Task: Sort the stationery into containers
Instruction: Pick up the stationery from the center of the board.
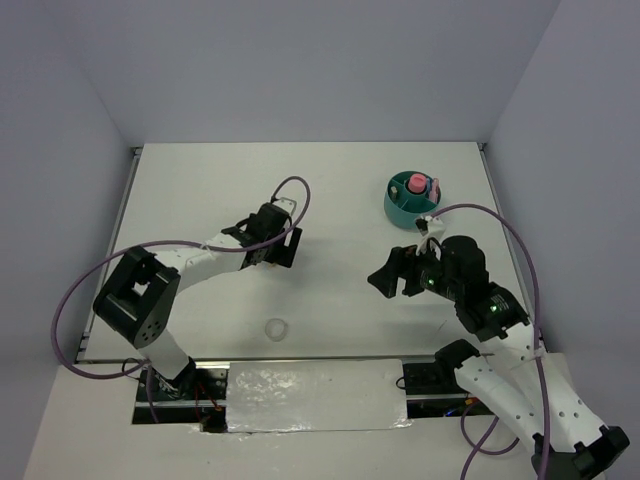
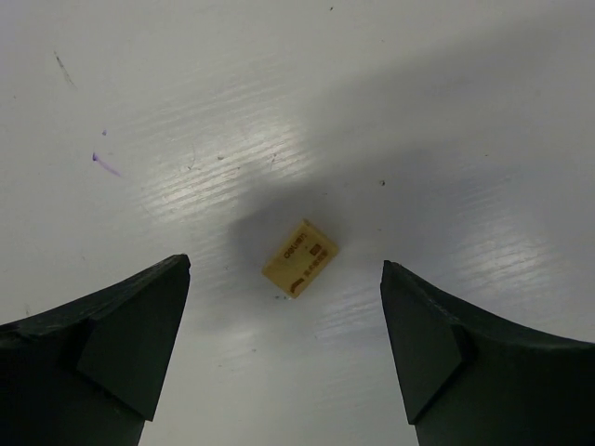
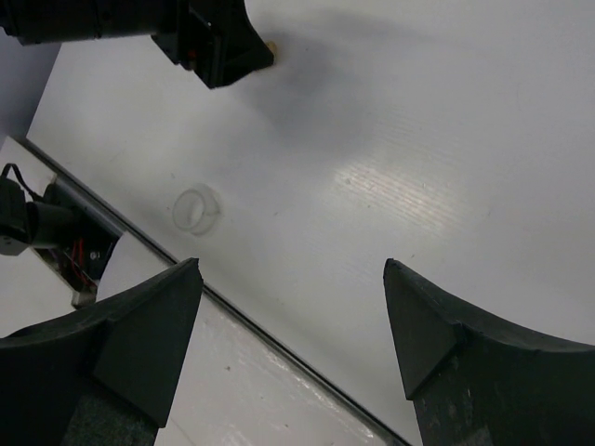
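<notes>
Stationery sorting: the left arm is lined up over a tan block.

We see the tan block lying flat on the counter, centred between the left fingers, which are spread wide and appear to hang just above it. We judge this to be the approach to a pick. The block sits askew to the fingers, so the next move calls for a slight wrist turn, a straight descent and a firm pinch. The block then has to be carried to the teal organizer at the far right, where a pink tube already stands. The right fingers are spread too, pinching nothing, near the organizer. A clear ring lies by the counter's near edge.
</notes>
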`<state>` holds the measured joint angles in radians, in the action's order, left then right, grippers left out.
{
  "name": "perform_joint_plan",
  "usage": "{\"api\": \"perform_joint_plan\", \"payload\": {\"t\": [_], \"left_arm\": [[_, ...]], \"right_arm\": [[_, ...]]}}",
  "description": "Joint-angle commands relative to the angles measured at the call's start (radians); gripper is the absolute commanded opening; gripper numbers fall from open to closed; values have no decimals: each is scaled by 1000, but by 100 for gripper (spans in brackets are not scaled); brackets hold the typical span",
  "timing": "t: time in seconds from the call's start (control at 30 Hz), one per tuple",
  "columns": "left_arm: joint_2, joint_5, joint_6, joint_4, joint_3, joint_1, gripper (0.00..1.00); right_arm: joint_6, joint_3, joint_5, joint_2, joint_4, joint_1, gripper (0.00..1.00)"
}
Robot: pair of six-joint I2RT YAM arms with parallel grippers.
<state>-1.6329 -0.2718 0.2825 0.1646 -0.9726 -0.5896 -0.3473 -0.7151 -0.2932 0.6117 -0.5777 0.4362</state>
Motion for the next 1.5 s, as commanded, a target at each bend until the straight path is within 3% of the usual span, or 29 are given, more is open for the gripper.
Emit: {"api": "perform_joint_plan", "payload": {"t": [0.0,0.13,0.27,0.73,0.83,0.87,1.13,1.2,1.3,1.33,1.47], "left_arm": [[48,37,-34,-69,4,17,95],[71,95,-63,-95,55,20,88],[61,166,-69,-126,78,40,88],[-28,184,-34,-137,74,56,85],[-38,181,-26,-139,81,56,73],[-41,178,-20,-134,84,56,64],[-62,146,21,-122,100,56,62],[-62,143,30,-117,103,56,56],[-71,144,43,-112,101,53,39],[-73,151,49,-112,100,50,28],[-70,148,60,-112,97,27,14]], "right_arm": [[-9,17,-55,0,79,7,85],[-21,19,-66,-44,75,6,85],[-27,-12,-75,-52,61,6,85],[-45,-23,-109,-36,87,9,85],[-50,-27,-112,-41,90,9,85],[-50,-27,-110,-43,91,9,85],[-38,-49,-112,-26,90,9,85],[-38,-49,-113,-24,95,9,85],[-39,-46,-118,-24,101,7,85],[-39,-41,-118,-24,104,9,85],[-47,-32,-112,-29,122,9,85]]}}
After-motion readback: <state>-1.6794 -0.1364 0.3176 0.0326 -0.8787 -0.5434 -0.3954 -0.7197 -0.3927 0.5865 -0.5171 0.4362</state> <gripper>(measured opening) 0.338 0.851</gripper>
